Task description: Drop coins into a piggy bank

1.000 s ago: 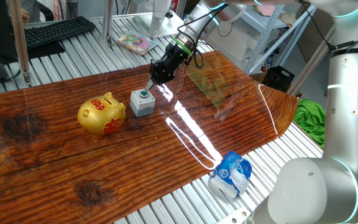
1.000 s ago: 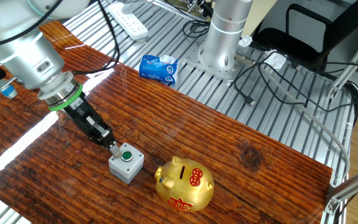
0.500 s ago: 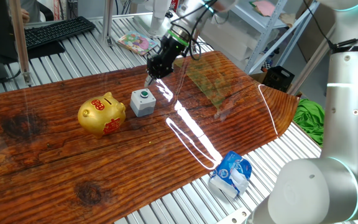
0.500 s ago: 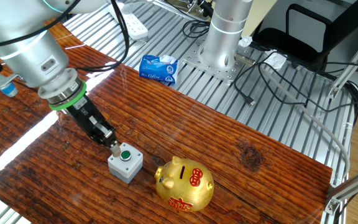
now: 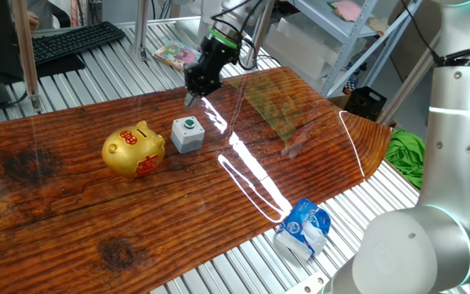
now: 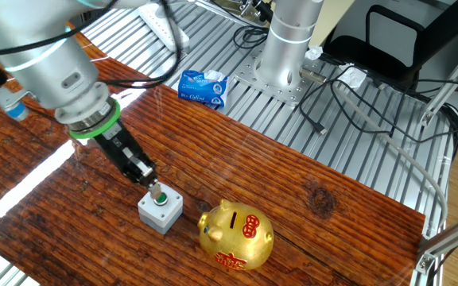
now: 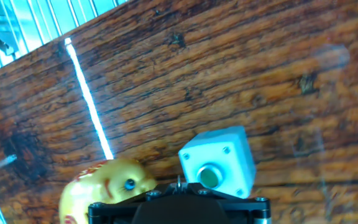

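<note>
The gripper (image 5: 190,100) hangs above the wooden tabletop (image 5: 72,220), raised clear of the surface, with its tips directly over the far side of the small grey box with a green button (image 5: 187,134). In the other fixed view the gripper (image 6: 154,189) shows its fingers drawn together to a narrow point just above the green button; whether a coin is pinched between them cannot be determined, as the tips are too small to resolve. In the hand view only the dark base of the gripper is visible at the bottom edge, with the grey box (image 7: 218,160) just beyond it and the piggy bank (image 7: 104,186) to the left of the box. The piggy bank (image 5: 133,149) stands upright on the wood just beside the grey box, not touching it, slot facing up and red markings on its flank; in the other fixed view the piggy bank (image 6: 235,234) sits to the right of the box (image 6: 161,210). Farther off, a blue-and-white packet (image 5: 303,228) lies at the table's metal edge, and a keyboard (image 5: 73,41) rests at the far corner.
</note>
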Tool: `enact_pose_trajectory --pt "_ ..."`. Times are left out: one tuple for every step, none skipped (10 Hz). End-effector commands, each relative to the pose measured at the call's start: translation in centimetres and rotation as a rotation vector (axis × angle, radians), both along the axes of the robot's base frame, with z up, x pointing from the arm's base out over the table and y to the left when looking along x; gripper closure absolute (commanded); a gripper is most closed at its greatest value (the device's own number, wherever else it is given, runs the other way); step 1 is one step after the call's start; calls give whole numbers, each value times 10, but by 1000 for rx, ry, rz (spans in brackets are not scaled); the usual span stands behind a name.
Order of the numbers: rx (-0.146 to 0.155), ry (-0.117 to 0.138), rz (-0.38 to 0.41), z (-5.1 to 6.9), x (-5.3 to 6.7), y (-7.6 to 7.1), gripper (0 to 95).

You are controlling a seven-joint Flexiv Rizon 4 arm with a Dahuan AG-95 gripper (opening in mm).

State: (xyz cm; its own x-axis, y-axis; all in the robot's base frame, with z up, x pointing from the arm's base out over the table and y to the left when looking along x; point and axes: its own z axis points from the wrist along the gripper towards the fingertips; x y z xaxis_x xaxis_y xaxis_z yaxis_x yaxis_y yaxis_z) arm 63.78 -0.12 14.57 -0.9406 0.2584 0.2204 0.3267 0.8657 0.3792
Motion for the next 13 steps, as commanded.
enact_pose_trajectory --pt "-22 27 -59 13 -4 24 950" --pt "-29 19 -33 18 -6 32 950" --pt "-34 28 6 23 -8 42 950" --pt "-57 25 27 26 -12 55 950" --pt "-96 22 59 28 -15 65 950" --pt "-115 18 79 29 -18 74 950" --pt "-124 11 100 30 -20 79 950" --pt "-138 -2 138 31 -22 86 950" --pt "-140 -9 157 32 -25 93 950" --pt "-160 -21 196 32 -28 99 950" --pt "-176 -31 222 32 -29 105 950" --pt "-191 -38 248 32 -30 108 950" --pt "-216 -53 300 33 -30 112 950"
